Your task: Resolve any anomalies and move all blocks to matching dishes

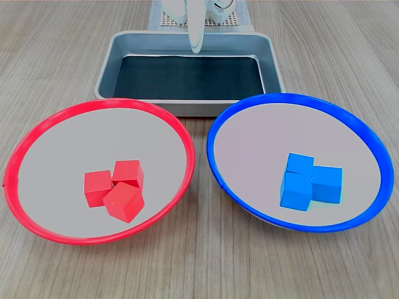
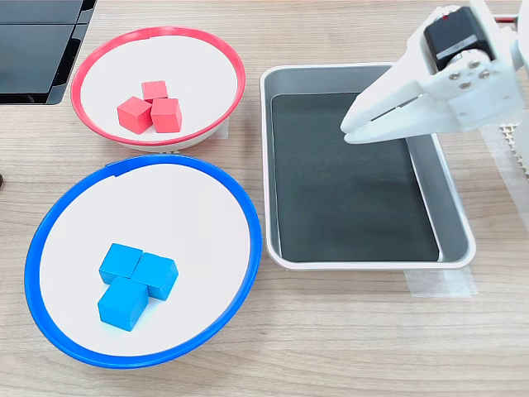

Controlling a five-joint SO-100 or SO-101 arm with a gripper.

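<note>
Three red blocks (image 2: 150, 107) are clustered touching in the red-rimmed dish (image 2: 216, 51), and three blue blocks (image 2: 134, 281) are gathered likewise in the blue-rimmed dish (image 2: 58, 223) — each colour is thus matched to its bowl, so the sorting is judged complete. The silver tray (image 2: 450, 217) on the desk (image 2: 347, 331) is seen with nothing in it. The white hand (image 2: 364, 126) is held above the tray, nothing grasped; the jaws appear pressed together, presumably parked clear of both dishes.

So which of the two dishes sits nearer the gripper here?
The red-rimmed dish. In the second exterior view it lies closer to the gripper over the tray; the blue-rimmed dish sits farther off.
</note>
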